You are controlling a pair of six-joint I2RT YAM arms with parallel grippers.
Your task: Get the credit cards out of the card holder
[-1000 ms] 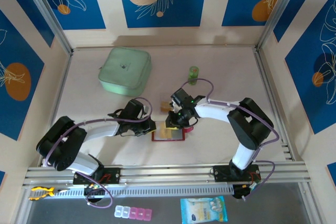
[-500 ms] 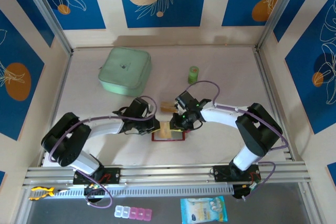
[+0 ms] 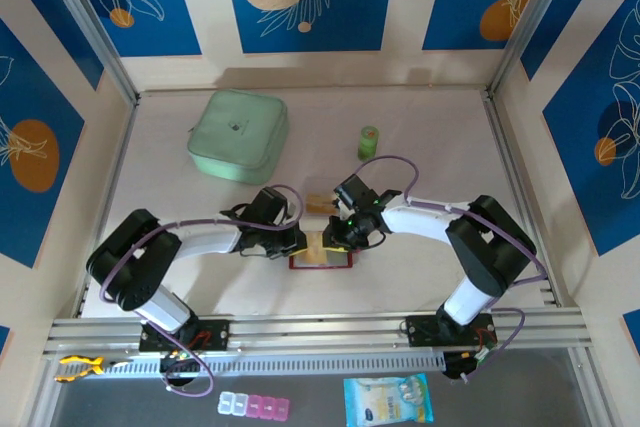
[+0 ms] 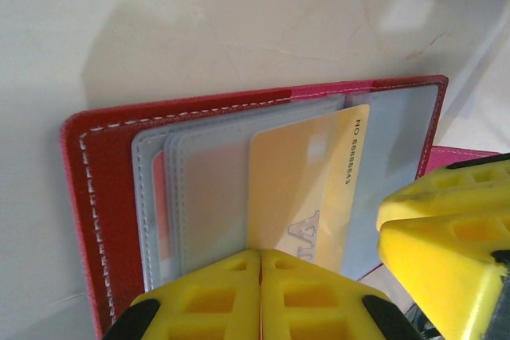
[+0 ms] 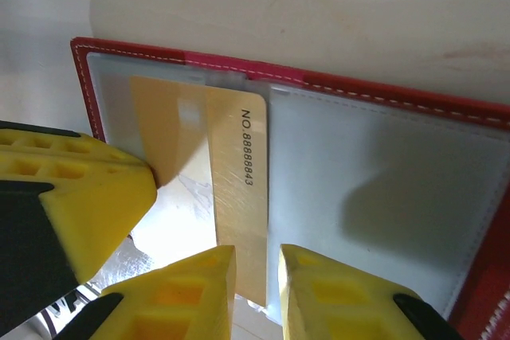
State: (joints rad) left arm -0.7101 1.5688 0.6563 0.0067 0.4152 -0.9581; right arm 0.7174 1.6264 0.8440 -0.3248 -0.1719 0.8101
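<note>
The red card holder lies open on the table between both grippers. Its grey inside with clear pockets faces up. A gold credit card marked with a number sticks partway out of a pocket. My left gripper is shut, its tips pressed down on the pockets at the card's edge. My right gripper stands a narrow way open over the card's free end, which lies flat in the gap. Another tan card lies on the table behind the holder.
A pale-green square pouch sits at the back left and a small green bottle at the back centre. A pill box and a printed packet lie in front of the rail.
The left gripper has slid right onto the holder's left side. The right gripper has shifted slightly over the gold card.
</note>
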